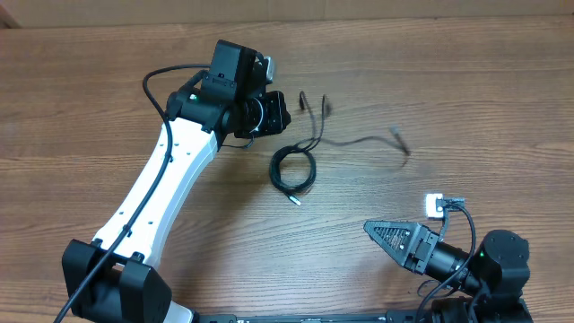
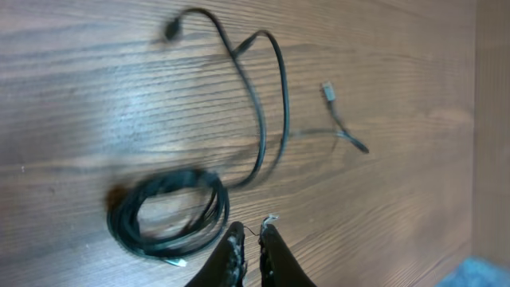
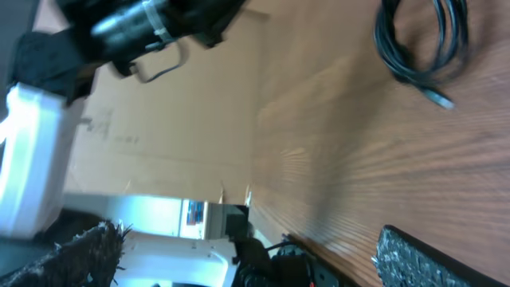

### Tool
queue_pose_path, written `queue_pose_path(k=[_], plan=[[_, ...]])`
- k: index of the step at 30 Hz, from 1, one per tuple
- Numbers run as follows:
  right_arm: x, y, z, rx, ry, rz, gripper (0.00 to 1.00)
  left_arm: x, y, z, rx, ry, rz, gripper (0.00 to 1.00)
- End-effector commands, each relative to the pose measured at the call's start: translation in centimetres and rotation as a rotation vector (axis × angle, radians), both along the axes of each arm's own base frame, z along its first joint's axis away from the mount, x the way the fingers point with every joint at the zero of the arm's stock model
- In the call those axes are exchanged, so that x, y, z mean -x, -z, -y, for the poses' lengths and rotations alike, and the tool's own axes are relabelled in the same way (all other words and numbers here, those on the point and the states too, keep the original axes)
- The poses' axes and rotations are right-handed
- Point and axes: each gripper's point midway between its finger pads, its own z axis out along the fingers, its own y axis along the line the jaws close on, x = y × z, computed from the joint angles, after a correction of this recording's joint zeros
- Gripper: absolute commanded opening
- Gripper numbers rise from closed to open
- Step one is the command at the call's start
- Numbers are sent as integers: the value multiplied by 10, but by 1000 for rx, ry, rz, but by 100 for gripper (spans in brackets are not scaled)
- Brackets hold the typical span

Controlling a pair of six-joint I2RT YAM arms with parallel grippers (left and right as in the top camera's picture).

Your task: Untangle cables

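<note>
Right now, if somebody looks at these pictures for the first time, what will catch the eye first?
Probably the coiled cable, a black ring in the middle of the table, with a loose cord sprawling beside it. Next, the left gripper, shut, on a long white arm stretched toward the coil; the right gripper sits open at the near right.

A: Left arm (image 1: 152,193): white link, black joints, black cable (image 1: 148,81) running along it.
B: Right arm (image 1: 489,260) all black. Fingers (image 1: 392,238) black with textured pads; small white connector (image 1: 433,205) at the wrist.
</note>
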Motion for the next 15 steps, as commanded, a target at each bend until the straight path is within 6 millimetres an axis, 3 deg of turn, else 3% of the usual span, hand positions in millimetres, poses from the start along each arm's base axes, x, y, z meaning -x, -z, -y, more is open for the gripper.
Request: queue_pose_path(k=[1,3,6,7,12,15], plan=[[-7,7,7,29,70,-35,100,-5,17,-2,0,-113,-86,7],[-6,9,7,30,70,-44,100,-6,27,-2,-16,-115,-108,13],[-6,10,7,32,69,-47,100,-6,43,-8,-65,-134,-141,48],[-6,11,7,33,69,-52,100,-5,48,-11,-81,-138,-156,50],[-8,25,14,64,121,-115,100,7,86,-12,-164,-57,-239,43],[-8,32,17,80,147,-146,100,10,107,-13,-193,-46,-295,31]])
